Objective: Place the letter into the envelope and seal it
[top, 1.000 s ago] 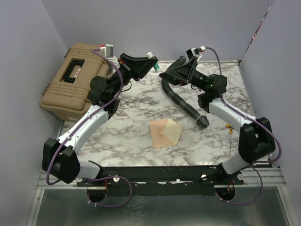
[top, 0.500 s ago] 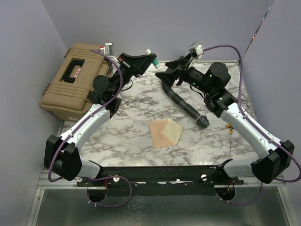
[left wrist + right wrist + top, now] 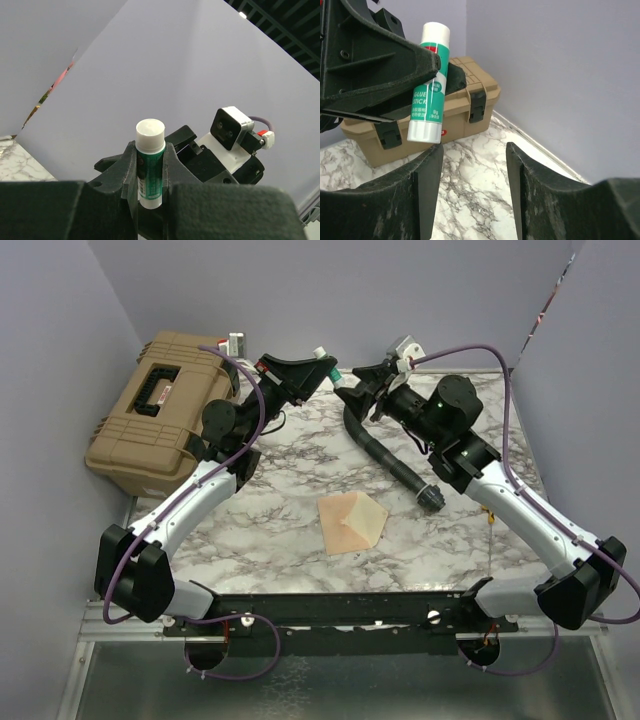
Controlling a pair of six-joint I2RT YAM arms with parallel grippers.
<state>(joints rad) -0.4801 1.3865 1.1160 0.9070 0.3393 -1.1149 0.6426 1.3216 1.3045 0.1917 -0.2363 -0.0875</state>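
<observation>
Top centre, the left hand (image 3: 316, 368) clamps a glue stick (image 3: 430, 85); the right hand (image 3: 474, 156) gapes beside it. A clumsy pinch could knock it loose. The envelope (image 3: 352, 522) lies flap-open, mid-frame on the surface (image 3: 300, 455).

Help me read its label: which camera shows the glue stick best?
Right wrist: the glue stick stands side-on, label legible, clamped in the left gripper. Left wrist shows its cap and a label sliver; top external only a tiny tip.
</observation>
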